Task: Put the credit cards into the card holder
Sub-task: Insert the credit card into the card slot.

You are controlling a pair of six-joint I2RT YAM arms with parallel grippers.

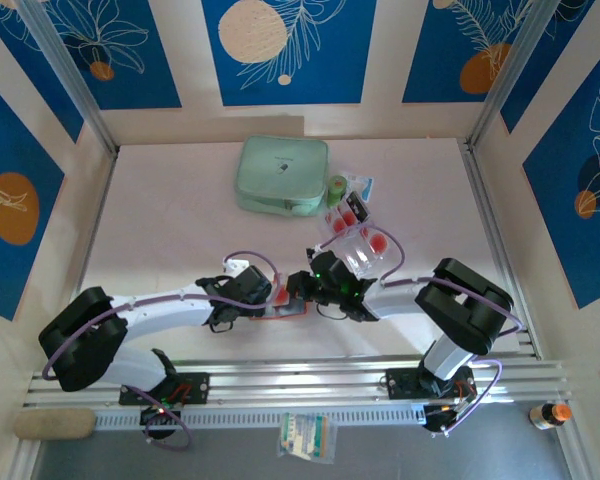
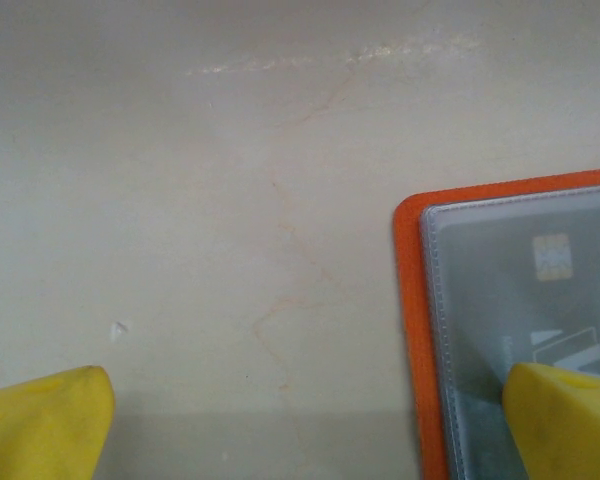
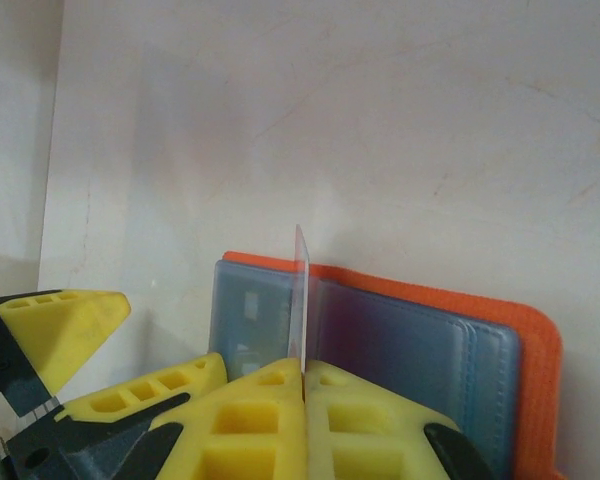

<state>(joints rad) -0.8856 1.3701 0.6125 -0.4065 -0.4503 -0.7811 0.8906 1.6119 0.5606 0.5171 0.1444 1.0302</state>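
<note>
The orange card holder (image 1: 282, 312) lies open on the table between the two arms. In the left wrist view its corner (image 2: 410, 330) shows a grey pocket with a card (image 2: 552, 258) inside. My left gripper (image 2: 300, 425) is open and low over the table, one yellow fingertip (image 2: 565, 415) over the pocket, the other on bare table. My right gripper (image 3: 305, 375) is shut on a thin pale credit card (image 3: 300, 290), seen edge-on and upright over the holder's (image 3: 420, 340) middle fold. More credit cards (image 1: 352, 218) with red circles lie in the clear tray.
A mint-green zip case (image 1: 282, 175) sits at the back centre with a small green roll (image 1: 337, 185) beside it. The clear compartment tray (image 1: 365, 250) stands just behind my right gripper (image 1: 315, 288). The left gripper's finger (image 3: 60, 325) is close on the left.
</note>
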